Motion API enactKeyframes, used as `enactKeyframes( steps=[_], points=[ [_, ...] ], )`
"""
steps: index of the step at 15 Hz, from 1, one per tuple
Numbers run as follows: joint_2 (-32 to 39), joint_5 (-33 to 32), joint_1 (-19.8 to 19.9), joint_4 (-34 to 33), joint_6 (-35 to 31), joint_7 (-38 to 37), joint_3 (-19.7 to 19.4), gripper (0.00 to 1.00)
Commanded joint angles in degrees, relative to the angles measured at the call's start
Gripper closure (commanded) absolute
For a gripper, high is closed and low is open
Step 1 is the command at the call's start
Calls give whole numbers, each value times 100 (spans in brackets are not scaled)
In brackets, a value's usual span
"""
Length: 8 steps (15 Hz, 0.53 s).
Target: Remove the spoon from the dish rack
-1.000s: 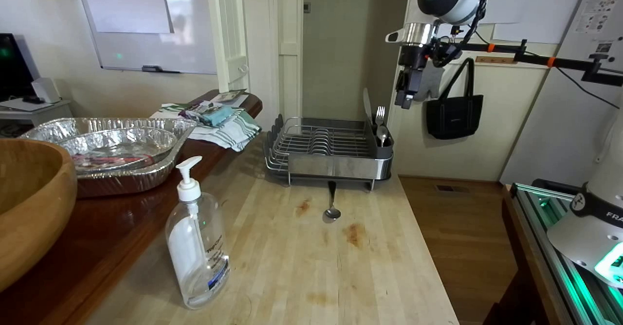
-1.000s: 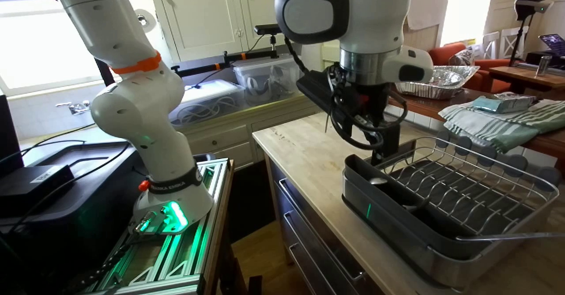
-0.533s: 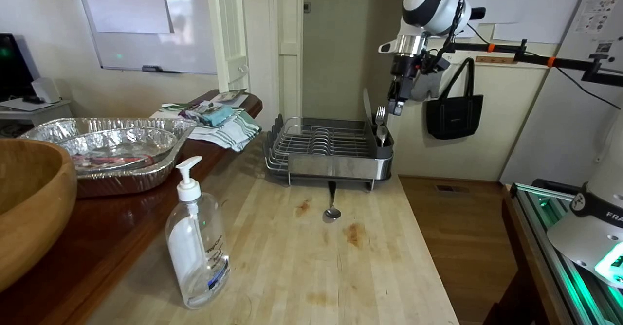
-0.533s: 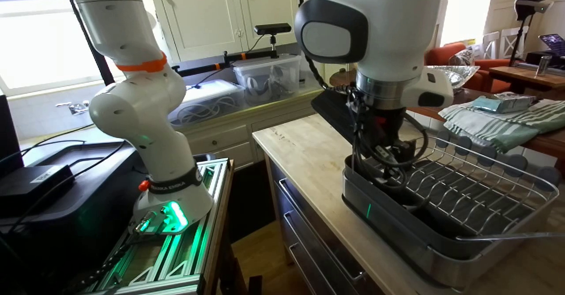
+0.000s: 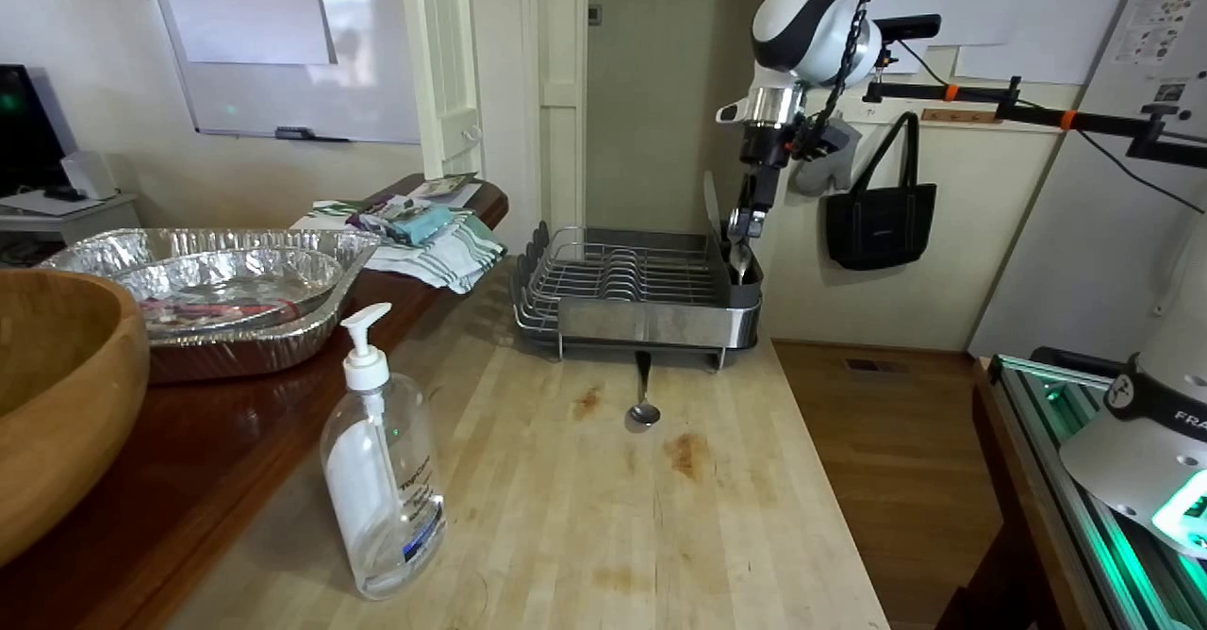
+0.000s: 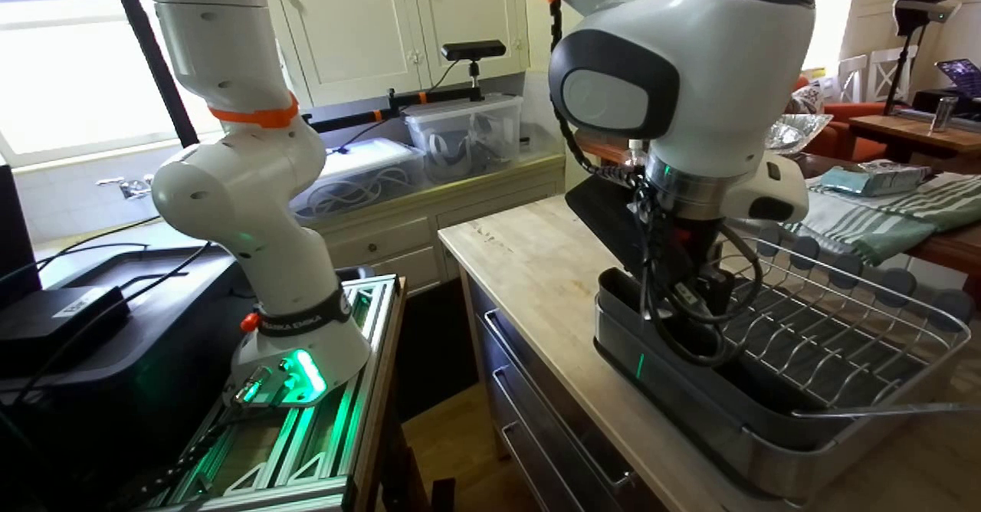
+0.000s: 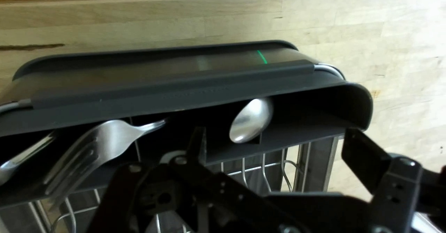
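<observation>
My gripper (image 7: 277,147) hangs over the utensil holder (image 7: 209,93), jaws wide, nothing held. Step in hand, I'd say: lining up the grasp, not yet gripping. Wrist view, 12 at top: the spoon (image 7: 251,120) sits bowl-up in the holder, approx 11 o'clock from my mid-gap. Nxt: shift a touch twd 11, drop w/ jaws either side of the bowl, close, lift straight up. Fork (image 7: 111,138) at 9 could snag, so keep clear of it. Farther, in an exterior view, the dish rack (image 5: 651,323) spreads to my 8; loose spoon (image 5: 644,409) lies on the counter (image 5: 566,517) at 7, prob not my target.
</observation>
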State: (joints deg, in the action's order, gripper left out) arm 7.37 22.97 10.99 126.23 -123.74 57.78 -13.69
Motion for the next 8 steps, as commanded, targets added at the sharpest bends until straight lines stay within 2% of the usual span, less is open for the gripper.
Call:
enactKeyframes(
  steps=[1, 8],
  points=[
    [278, 157, 189, -295, 319, 45, 229, 0],
    [430, 19, 215, -464, 481, -191, 397, 0]
  ],
)
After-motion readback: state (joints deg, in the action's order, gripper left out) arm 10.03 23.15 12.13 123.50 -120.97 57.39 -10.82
